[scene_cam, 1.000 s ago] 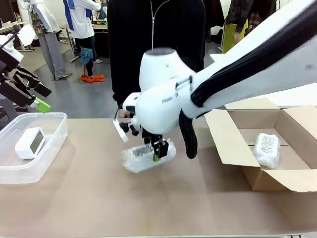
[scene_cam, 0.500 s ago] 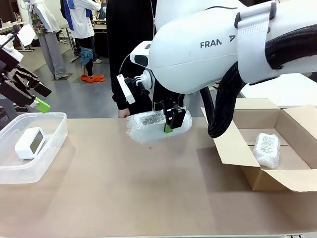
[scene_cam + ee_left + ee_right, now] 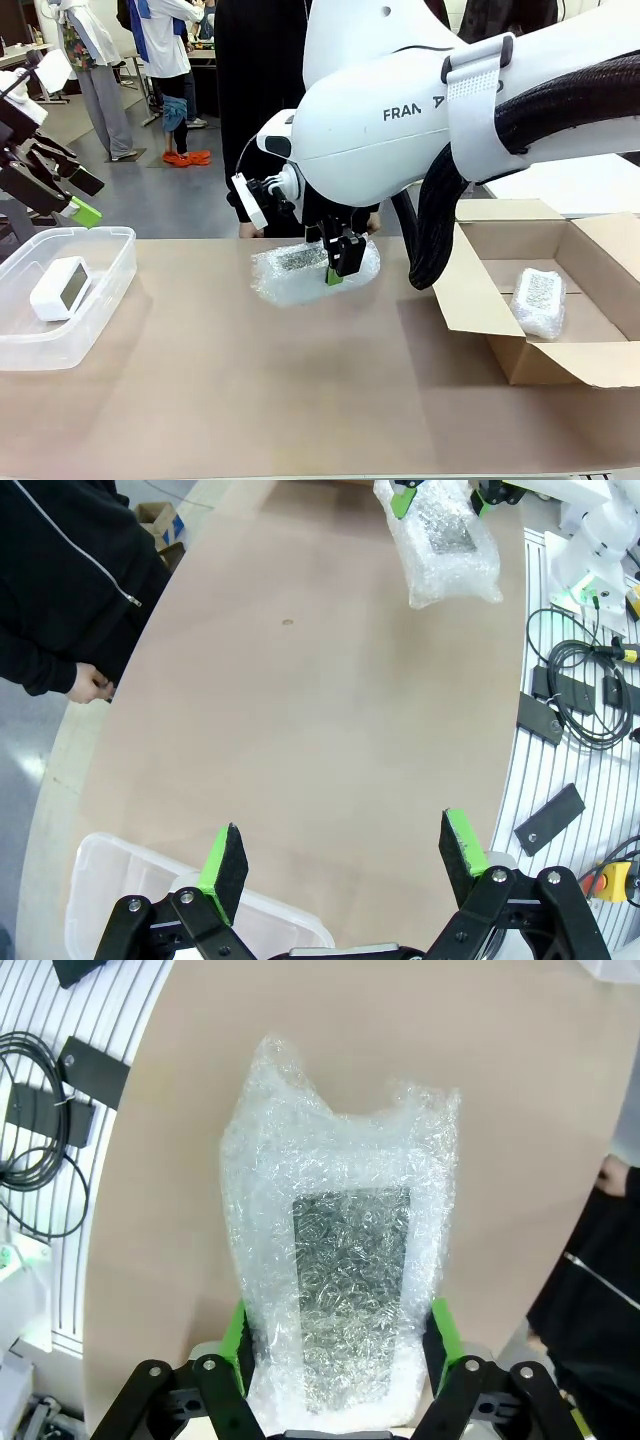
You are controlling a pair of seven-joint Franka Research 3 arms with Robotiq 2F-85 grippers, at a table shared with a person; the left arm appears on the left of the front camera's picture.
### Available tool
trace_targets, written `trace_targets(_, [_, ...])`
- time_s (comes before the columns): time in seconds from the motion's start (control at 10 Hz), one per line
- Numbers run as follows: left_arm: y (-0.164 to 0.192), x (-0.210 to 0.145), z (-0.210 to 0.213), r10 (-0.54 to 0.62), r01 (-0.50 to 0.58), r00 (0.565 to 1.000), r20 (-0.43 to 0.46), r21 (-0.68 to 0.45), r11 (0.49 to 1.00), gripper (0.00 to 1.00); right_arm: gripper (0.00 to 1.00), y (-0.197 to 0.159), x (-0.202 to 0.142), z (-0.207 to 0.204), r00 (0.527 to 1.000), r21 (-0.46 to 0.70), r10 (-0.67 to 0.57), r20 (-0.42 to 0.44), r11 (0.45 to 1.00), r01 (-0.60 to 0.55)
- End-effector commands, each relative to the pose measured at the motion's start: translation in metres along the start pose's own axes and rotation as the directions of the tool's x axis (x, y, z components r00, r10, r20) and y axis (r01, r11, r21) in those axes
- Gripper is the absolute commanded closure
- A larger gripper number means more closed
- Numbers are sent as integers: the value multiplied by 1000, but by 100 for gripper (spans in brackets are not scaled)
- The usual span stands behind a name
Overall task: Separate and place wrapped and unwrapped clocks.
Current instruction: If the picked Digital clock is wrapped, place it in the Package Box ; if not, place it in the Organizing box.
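Above the middle of the brown worktop (image 3: 300, 400), a white bubble-wrapped oblong bundle with a grey speckled face (image 3: 312, 271) is held clear of the surface by the right pincer (image 3: 337, 268). In the right wrist view the same bundle (image 3: 345, 1260) is seen clamped between two green pads (image 3: 236, 1345), one pressed against each long side. On the white arm casing above it, the letters "FRAN" and "A" can be read, the rest being hidden by a strap.

At the right, a second bubble-wrapped bundle (image 3: 538, 300) is seen lying inside an open brown cardboard box (image 3: 560, 365). At the left, a bare white rounded-rectangular clock with a dark screen (image 3: 61, 287) is seen resting in a clear plastic tub (image 3: 100, 320).

The left pincer (image 3: 345, 852) is shown in its own wrist view with its green-padded fingers spread wide and nothing between them, above the tub's rim. A person in a black zipped jacket (image 3: 300, 90) is seen standing at the far edge.
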State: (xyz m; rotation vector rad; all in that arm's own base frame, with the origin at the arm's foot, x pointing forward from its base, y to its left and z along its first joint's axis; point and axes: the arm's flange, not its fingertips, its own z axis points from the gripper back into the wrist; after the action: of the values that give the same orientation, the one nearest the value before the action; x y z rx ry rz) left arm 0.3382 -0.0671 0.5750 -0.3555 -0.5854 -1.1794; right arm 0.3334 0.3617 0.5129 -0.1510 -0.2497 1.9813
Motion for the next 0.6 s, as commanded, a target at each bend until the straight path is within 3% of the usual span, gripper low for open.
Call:
trace_targets(0.0, [-1, 1, 0, 4, -4, 1000, -8, 5, 1000, 0, 96, -1, -1, 4, 1000, -25, 12, -9, 1000, -13])
trace_targets(0.4, [-1, 1, 0, 4, -4, 1000, -8, 5, 1000, 0, 96, -1, -1, 4, 1000, -25, 12, -9, 1000, -13])
trace_targets(0.5, [-1, 1, 0, 4, -4, 1000, -8, 5, 1000, 0, 20, 0, 1, 2, 1000, -4, 1, 2, 1000, -1])
